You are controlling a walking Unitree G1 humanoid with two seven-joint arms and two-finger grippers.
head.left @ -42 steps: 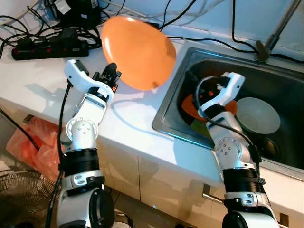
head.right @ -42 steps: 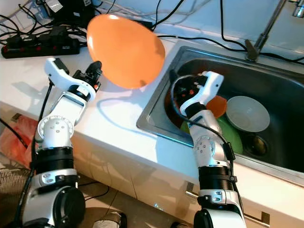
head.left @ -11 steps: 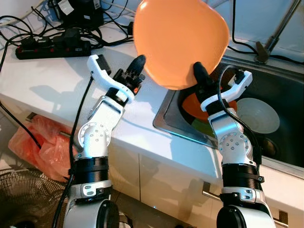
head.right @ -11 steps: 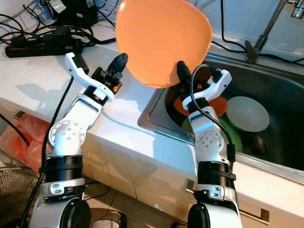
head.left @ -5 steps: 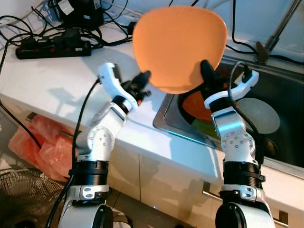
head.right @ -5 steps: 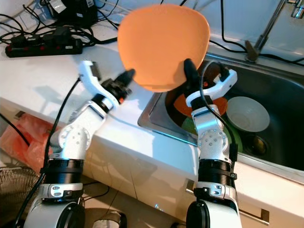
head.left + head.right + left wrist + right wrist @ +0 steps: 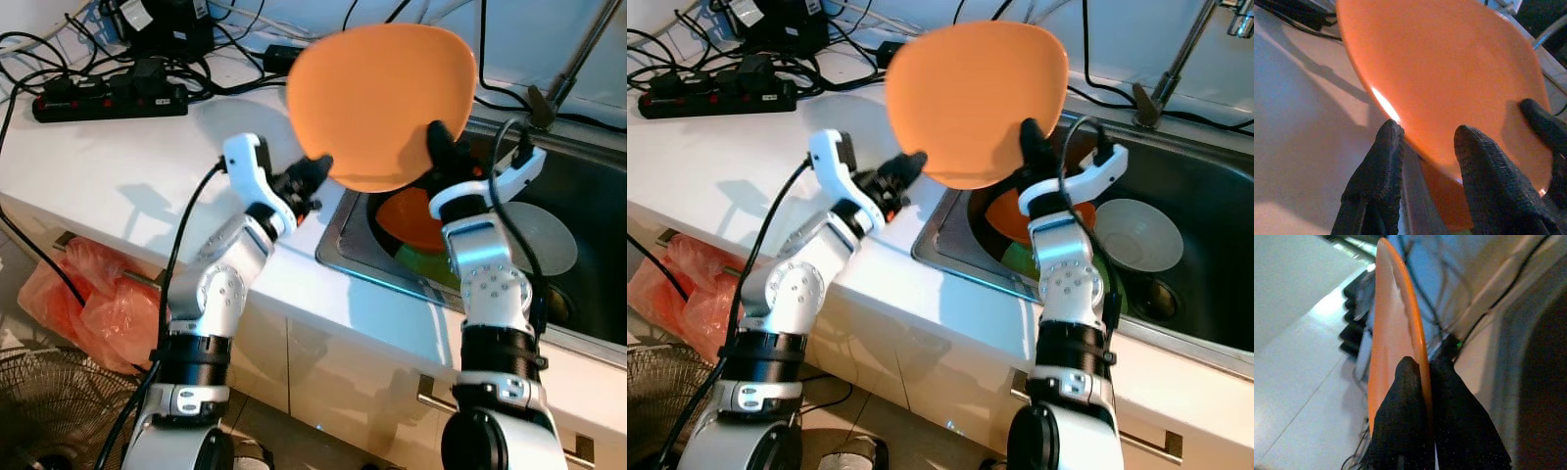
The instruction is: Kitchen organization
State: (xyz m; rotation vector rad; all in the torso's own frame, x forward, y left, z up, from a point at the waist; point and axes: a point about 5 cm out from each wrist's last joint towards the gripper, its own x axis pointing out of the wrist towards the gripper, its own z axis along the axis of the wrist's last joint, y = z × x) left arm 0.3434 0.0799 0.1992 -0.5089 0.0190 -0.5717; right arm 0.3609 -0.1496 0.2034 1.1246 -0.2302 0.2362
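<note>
Large orange plate (image 7: pixel 382 103) held upright in the air over the bench (image 7: pixel 118 166) edge and the sink (image 7: pixel 578 186) rim. Right hand (image 7: pixel 1422 382) clamped on the plate's lower right rim, one finger on each face. Left hand (image 7: pixel 1425 147) at the plate's lower left edge, fingers apart, rim just in front of the gap. In the sink: white bowl (image 7: pixel 1136 233), smaller orange dish (image 7: pixel 411 217), green dish (image 7: pixel 426 262). Power strip (image 7: pixel 108 98) and cables at the bench rear.

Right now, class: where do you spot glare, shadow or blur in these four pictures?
Left wrist view: a bright glare streak on the orange plate, whose shadow lies on the counter. Right wrist view: the plate's rim is sharp, the wall behind washed out and soft. Left eye view: soft arm shadows on the white counter; the sink lies dark.
</note>
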